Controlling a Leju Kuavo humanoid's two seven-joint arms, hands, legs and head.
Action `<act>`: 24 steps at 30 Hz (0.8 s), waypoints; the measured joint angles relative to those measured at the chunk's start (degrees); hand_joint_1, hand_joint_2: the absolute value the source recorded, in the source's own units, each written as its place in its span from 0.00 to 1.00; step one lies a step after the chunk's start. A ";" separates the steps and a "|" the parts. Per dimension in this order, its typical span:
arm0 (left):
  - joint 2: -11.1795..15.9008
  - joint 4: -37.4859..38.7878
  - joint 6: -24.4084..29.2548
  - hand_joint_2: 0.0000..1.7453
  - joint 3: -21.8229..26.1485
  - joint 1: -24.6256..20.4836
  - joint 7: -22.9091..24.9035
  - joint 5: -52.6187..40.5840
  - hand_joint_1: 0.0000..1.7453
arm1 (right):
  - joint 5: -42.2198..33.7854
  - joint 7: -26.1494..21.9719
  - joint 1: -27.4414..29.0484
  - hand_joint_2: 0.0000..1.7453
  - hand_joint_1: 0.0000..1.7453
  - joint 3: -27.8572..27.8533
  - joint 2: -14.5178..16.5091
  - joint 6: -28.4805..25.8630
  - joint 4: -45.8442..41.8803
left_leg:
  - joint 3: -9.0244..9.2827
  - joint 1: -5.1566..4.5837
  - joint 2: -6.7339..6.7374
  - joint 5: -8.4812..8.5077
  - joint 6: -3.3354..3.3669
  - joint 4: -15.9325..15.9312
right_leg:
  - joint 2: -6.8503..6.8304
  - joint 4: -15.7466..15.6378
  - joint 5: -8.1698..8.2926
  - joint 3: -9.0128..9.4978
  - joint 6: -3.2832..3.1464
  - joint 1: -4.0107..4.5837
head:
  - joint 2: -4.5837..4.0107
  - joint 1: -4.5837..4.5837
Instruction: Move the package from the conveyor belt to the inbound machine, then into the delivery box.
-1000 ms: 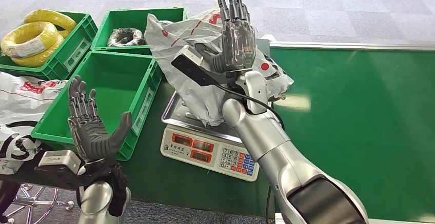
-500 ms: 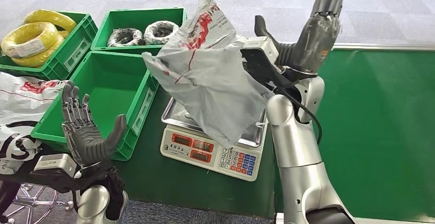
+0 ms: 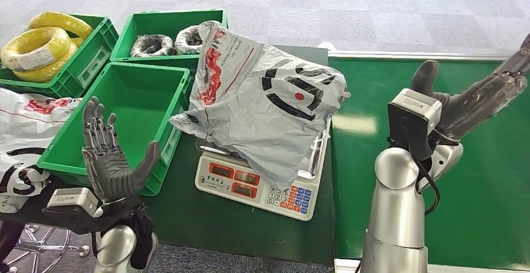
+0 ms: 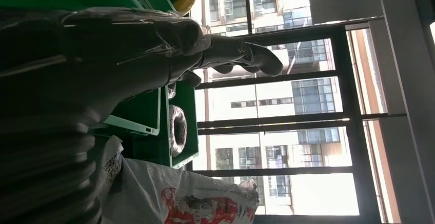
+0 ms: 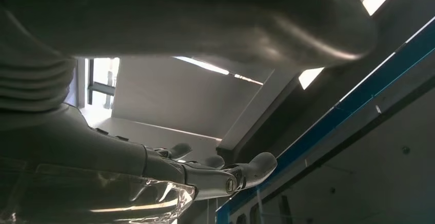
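A grey plastic mailer package (image 3: 265, 107) with red and black print lies slumped over the tray of a white electronic scale (image 3: 253, 184); part of it shows in the left wrist view as package (image 4: 174, 198). My right hand (image 3: 472, 98) is open, fingers stretched out toward the right, well clear of the package over the green conveyor belt (image 3: 437, 135); its fingers (image 5: 205, 170) hold nothing. My left hand (image 3: 112, 160) is open, palm up with fingers spread, in front of the large green box (image 3: 134, 107); its dark fingers (image 4: 154, 39) are empty.
Two more green crates stand at the back left, one with yellow cable coils (image 3: 40, 45), one with black coils (image 3: 165, 43). Another printed mailer (image 3: 25, 135) lies at the far left. The belt's edge runs along the right of the scale.
My right hand has let go of the package and swung right over the belt. The package dropped and settled flat on the scale. My left hand stayed put.
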 joint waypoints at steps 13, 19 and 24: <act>0.88 0.33 1.23 1.00 -0.96 -0.31 0.00 -0.59 0.00 | -0.80 -3.62 2.74 0.00 0.00 -2.53 0.43 0.00 -3.88 | 0.00 0.00 -0.01 0.00 0.00 0.00 | 0.00 0.00 0.00 0.00 0.00 0.00 | 0.00 0.00; 2.05 0.37 8.05 1.00 -2.44 -1.00 0.00 -7.60 0.00 | -0.74 -5.91 5.94 0.00 0.00 -3.40 2.02 0.01 -6.74 | 0.00 0.00 -0.01 -0.01 0.00 0.00 | -0.01 0.00 -0.01 -0.01 0.00 0.00 | 0.00 0.00; 2.64 0.88 11.11 1.00 -2.92 -2.44 0.79 -15.96 0.00 | -0.19 -6.02 7.14 0.00 0.00 -3.63 2.86 0.00 -8.12 | 0.02 0.00 -0.02 0.00 0.00 0.00 | 0.00 -0.01 -0.01 -0.03 0.00 0.00 | 0.00 -0.02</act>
